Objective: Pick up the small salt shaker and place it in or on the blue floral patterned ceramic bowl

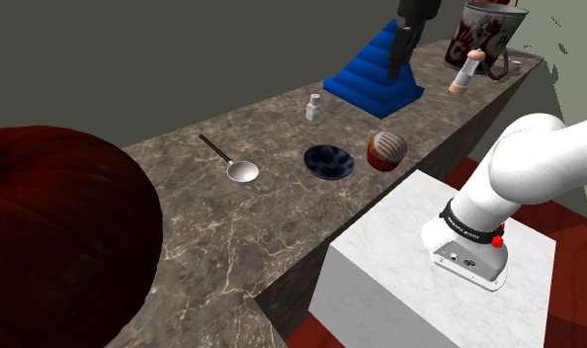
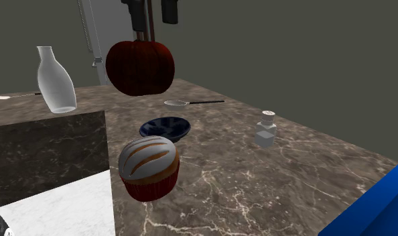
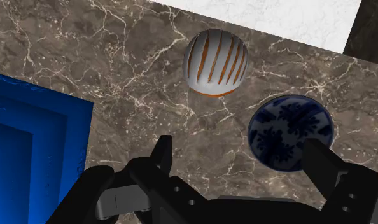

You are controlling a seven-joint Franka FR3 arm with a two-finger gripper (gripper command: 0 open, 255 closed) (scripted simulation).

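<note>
On the brown marble counter (image 1: pixel 282 213), the small salt shaker (image 1: pixel 313 107) stands upright, pale with a cap, just off the shoulder view's left side of a blue stepped block (image 1: pixel 374 84). The black gripper (image 1: pixel 394 61) hangs beside that block, raised off the counter and well apart from the shaker. In the wrist view the gripper (image 3: pixel 242 167) has its fingers (image 3: pixel 161 156) spread wide with nothing between them but counter; the blue floral bowl (image 3: pixel 289 132) lies below, close by one finger and untouched.

The bowl (image 1: pixel 329 161) sits near the counter's front edge, between a metal spoon (image 1: pixel 232 163) and a striped cupcake (image 1: pixel 387 150), with the shaker further back toward the wall. From the second exterior view the order holds: cupcake (image 2: pixel 149 167) nearest, bowl (image 2: pixel 165 127) behind it, shaker (image 2: pixel 265 129) off to that view's right – separate from both. A dark red pumpkin (image 2: pixel 140 67) and a white vase (image 2: pixel 55 80) stand beyond.
</note>
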